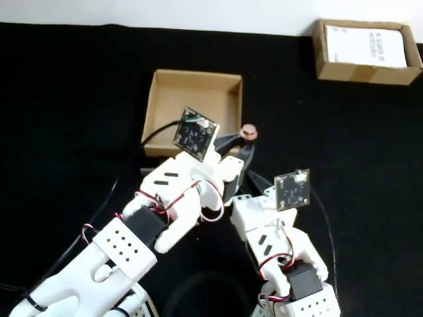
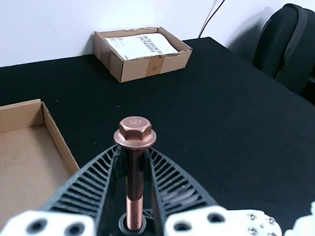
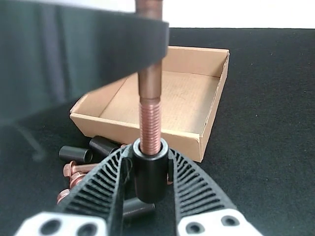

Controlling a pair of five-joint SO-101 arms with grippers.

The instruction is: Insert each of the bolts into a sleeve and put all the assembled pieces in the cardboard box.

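Note:
My left gripper (image 2: pixel 134 162) is shut on a copper bolt (image 2: pixel 134 167), hex head (image 1: pixel 249 131) pointing up. The bolt's threaded end (image 3: pixel 149 123) enters a black sleeve (image 3: pixel 149 172) that my right gripper (image 3: pixel 149 169) is shut on. In the high view the two grippers meet just right of the open cardboard box (image 1: pixel 164 92), near its front right corner. More black sleeves (image 3: pixel 101 145) and copper bolts (image 3: pixel 78 169) lie on the table in front of the box (image 3: pixel 216 78).
A second cardboard box (image 1: pixel 367 71) with a white paper in it sits at the back right of the black table; it also shows in the left wrist view (image 2: pixel 147 66). A dark chair (image 2: pixel 290 44) stands beyond the table edge.

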